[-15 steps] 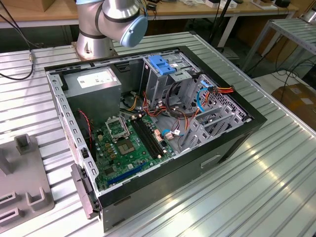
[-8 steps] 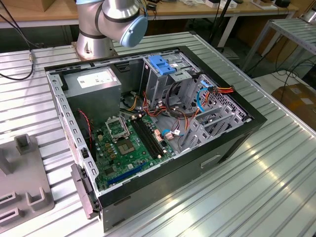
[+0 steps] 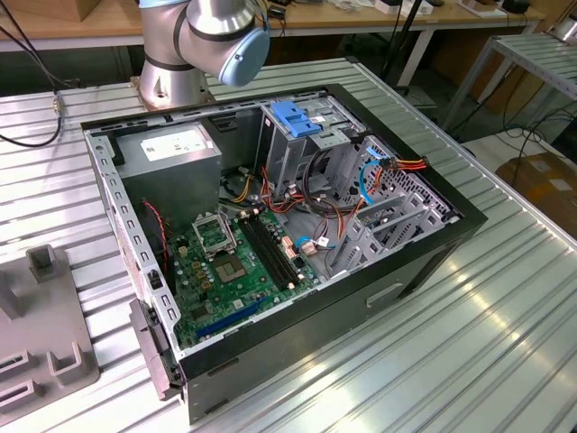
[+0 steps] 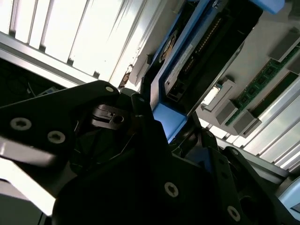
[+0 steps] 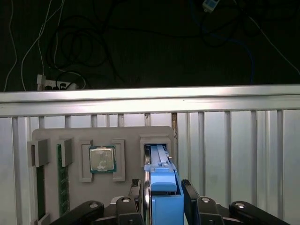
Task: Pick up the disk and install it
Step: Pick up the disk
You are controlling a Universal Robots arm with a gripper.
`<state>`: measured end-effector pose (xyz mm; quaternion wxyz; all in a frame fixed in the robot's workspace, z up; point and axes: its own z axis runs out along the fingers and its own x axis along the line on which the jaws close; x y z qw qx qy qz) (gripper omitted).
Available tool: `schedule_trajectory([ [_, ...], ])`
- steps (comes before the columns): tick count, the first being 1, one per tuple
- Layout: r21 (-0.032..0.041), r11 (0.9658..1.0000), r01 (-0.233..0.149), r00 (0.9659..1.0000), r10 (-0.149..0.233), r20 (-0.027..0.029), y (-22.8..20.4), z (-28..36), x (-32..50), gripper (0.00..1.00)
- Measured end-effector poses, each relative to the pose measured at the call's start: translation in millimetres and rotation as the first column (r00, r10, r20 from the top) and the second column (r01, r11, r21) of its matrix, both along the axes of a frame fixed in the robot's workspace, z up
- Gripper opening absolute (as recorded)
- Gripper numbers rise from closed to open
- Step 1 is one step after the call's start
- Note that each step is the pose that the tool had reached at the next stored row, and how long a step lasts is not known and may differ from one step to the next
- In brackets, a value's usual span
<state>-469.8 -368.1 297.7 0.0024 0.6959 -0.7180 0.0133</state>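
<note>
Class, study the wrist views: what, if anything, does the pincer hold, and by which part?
The pincer holds the disk, clamped across the two opposite sides of its blue carrier frame, as seen in the first wrist view.

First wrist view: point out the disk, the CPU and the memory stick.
disk [image 5: 163, 197], first wrist view, on the blue carrier's near end.
CPU [image 5: 102, 159], first wrist view, centre of its metal lid.
memory stick [image 5: 60, 180], first wrist view, middle of its green edge.

Workshop, metal bench [image 3: 491, 361], open computer case [image 3: 270, 350]
</note>
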Motion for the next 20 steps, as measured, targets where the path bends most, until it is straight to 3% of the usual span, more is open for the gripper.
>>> schedule_trajectory([
  [2,-0.0001,1.0,0.0,1.0,0.0,-0.0001,0.0,-0.3,0.0,0.45],
  [4,-0.0001,1.0,0.0,1.0,0.0,-0.0001,0.0,-0.5,0.0,0.37],
  [14,0.0,1.0,0.0,1.0,0.0,0.0001,0.0,-0.7,0.0,0.37],
  [20,0.0001,1.0,0.0,1.0,0.0,0.0001,0.0,8.1,0.0,0.37],
])
